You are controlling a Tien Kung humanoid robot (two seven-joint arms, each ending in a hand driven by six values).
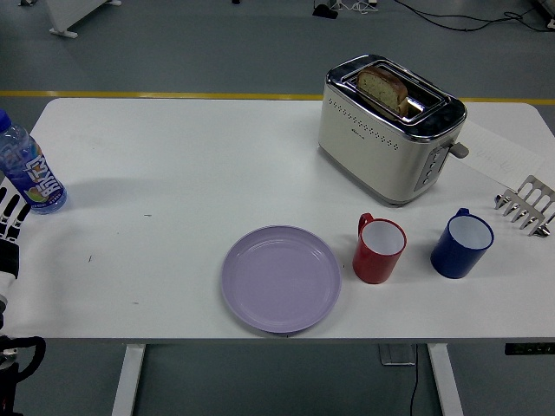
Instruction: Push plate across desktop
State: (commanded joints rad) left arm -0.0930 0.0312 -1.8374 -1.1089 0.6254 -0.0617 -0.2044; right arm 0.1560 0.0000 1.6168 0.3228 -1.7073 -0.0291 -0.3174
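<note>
plate [280, 278] sitting well right of the left hand [9, 227], near the table's front edge; fingers [12, 211] spreading, holding nothing. looking light, rigid, slippery (push at the rim's near-left side).

Single high head view faces forward-down over the table [173, 156], seemingly mid-range.

White table [217, 156] on white legs [127, 380] over grey floor [191, 43], yellow floor line [156, 94] beyond far edge, black cables [451, 16] and white furniture base [74, 13] at top.
</note>
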